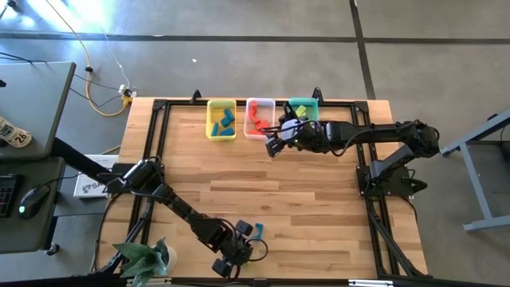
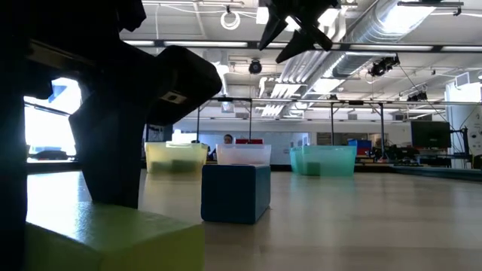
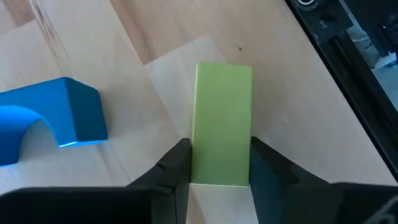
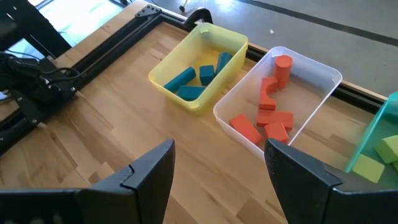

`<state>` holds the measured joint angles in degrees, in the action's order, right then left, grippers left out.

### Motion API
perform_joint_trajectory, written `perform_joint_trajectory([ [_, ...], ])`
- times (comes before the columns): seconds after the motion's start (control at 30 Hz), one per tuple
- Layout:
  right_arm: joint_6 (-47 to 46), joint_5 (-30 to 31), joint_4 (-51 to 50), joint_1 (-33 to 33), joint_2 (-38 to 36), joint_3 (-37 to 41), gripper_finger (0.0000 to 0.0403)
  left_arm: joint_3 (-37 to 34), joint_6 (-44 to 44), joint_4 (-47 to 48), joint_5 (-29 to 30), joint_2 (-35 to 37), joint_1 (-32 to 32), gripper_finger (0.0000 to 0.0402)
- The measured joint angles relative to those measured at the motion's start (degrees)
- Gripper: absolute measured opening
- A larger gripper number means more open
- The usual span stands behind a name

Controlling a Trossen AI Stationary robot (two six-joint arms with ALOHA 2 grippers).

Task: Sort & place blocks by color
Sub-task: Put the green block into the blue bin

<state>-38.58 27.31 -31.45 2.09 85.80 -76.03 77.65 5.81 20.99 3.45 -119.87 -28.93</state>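
The left gripper [image 3: 219, 163] is down at the near edge of the table [image 1: 319, 207], its two dark fingers [image 3: 176, 168] closed against the long sides of a yellow-green block [image 3: 222, 124] lying flat on the wood. That block is a plain rectangular bar, smooth and matte, its long axis running straight out from between the fingers. Just beside it, apart from it, rests a blue arch block [image 3: 53, 118], glossy, its curved cutout showing on one face; the low view shows it as a blue block [image 2: 235, 193] standing on the table. The right gripper [image 4: 217, 165] hangs above the far row of bins, fingers spread wide and holding nothing. Below it the yellow bin [image 4: 186, 99] holds blue blocks [image 4: 189, 78], the clear bin [image 4: 323, 81] red-orange blocks [image 4: 267, 112], the teal bin [image 4: 379, 124] yellow-green ones [image 4: 373, 158].
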Motion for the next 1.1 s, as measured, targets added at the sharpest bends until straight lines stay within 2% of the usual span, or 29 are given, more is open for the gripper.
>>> perform_joint_trajectory([
  [0.33, 1.52, -0.02, -2.47, 1.27, 0.00, 0.00, 0.0236, -0.04, 0.14, 1.91, 0.04, 0.75, 0.39, 0.0098],
  [0.63, 1.53, -1.46, -5.26, 4.17, 0.00, 0.00, 0.0236, -0.15, -0.42, 3.94, 5.21, 3.91, 1.27, 0.0098],
  [1.1, 8.39, -18.10, -6.14, 8.97, 0.00, 0.00, 0.0236, -0.13, -1.53, 7.71, 10.47, 12.08, 7.32, 0.0098],
])
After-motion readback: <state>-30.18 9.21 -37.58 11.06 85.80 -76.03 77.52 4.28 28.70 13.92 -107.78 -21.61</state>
